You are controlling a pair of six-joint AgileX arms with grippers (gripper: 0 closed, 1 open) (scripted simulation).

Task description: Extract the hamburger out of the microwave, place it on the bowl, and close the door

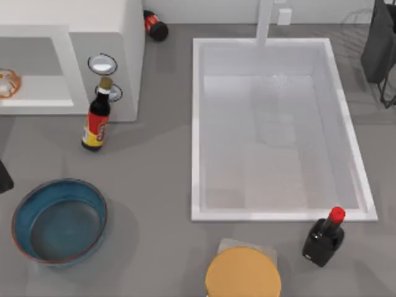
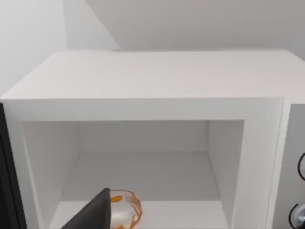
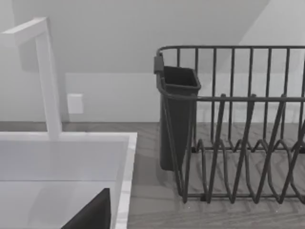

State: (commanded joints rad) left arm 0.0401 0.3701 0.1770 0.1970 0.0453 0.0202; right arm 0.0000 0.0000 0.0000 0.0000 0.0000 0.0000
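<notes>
a: where was the hamburger when you looked?

b: inside the microwave, on the cavity floor near the open front, at the top view's far left. untouched. the left wrist view looked straight into the cavity and had the lump low down, just past a dark finger of my left gripper.

a: left gripper open or closed?

b: i could not tell. one dark fingertip was all i had, with no second finger beside it. same on the right: a single dark tip over the sink edge, facing the dish rack. that arm looked parked, state unknown.

a: bowl?

b: the bowl sat near the front left, well apart from the microwave.

a: what worried you?

b: three things. the sauce bottle stood just in front of the microwave's knob panel, beside the carry path to the bowl; a wide swing could tip it. the hamburger was small and rounded, so a shallow pinch might squirt it deeper in. and i couldn't make out the door from here, so closing it looked risky.
</notes>
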